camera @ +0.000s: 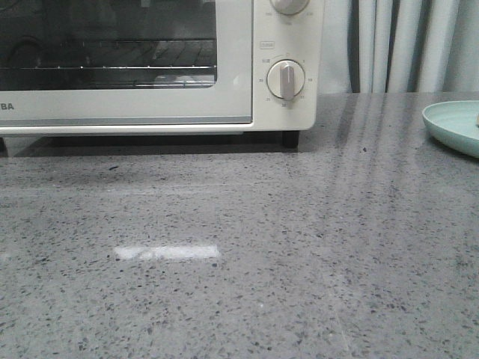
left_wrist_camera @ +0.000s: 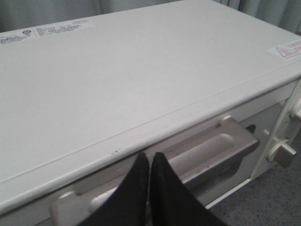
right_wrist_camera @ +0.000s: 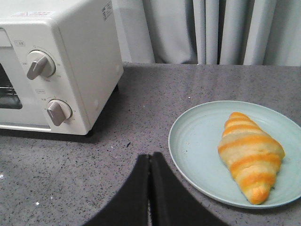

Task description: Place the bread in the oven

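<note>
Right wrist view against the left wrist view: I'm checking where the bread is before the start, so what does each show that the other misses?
Only the right wrist view shows the bread, lying on a pale green plate on the grey counter beside the oven, with the right gripper closed and empty above the counter. Only the left wrist view shows the oven's metal door handle, with the left gripper closed just above it. Both show the oven, its door shut, and its knobs.

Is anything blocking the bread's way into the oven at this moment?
Yes. The oven door is shut, closing off the wire rack. The bread lies on its plate to the oven's right. The shut left tool sits above the door handle.
</note>
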Controlling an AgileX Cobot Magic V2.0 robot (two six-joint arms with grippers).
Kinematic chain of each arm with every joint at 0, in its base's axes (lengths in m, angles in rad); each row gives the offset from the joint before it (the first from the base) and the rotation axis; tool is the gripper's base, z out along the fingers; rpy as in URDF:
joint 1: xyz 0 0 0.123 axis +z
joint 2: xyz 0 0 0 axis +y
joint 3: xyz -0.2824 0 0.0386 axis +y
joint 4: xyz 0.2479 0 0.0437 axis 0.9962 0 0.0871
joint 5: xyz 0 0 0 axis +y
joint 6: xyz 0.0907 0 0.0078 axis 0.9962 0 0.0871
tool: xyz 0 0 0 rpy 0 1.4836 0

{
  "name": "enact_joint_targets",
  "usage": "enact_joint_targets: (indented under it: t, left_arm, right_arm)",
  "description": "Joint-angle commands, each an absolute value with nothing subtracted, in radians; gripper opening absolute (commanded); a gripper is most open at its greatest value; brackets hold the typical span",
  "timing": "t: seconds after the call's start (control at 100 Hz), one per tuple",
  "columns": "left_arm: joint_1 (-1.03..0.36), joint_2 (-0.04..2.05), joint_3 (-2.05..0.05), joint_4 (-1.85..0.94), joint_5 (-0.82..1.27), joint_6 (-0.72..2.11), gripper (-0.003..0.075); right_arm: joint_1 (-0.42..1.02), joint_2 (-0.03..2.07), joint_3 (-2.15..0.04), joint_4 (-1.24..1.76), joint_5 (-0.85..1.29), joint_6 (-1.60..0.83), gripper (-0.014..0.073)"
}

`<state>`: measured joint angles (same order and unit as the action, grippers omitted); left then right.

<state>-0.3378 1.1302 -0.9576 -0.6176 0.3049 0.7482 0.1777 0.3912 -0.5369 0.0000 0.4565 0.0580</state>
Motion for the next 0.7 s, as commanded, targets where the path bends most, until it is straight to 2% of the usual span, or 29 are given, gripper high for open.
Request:
enact_joint_targets:
  t: [0.0,0.29,0.53,0.69]
  left_arm:
    - [-0.344,1.123,-0.997,-0.610,0.223,0.749,-0.0022]
    - [-0.344,1.166,-0.997,-0.610,0.240,0.747,-0.0022]
    - [-0.344,1.147,-0.979,-0.566,0.453,0.747,-0.0022]
    - [-0.344,1.061,-0.887,-0.555,0.507,0.742,-0.0022]
  right_arm:
    - [0.180,0.395,-0.571,-0.010,0.381,0.053,-0.0069]
    - [0.180,0.395,-0.571,-0.010,0.381,0.053,-0.0069]
    - [0.180,0.395,-0.571,-0.010,0.381,0.053,-0.0069]
    - [0.180,0.395,-0.571,-0.006,0.381,0.053,-0.0069]
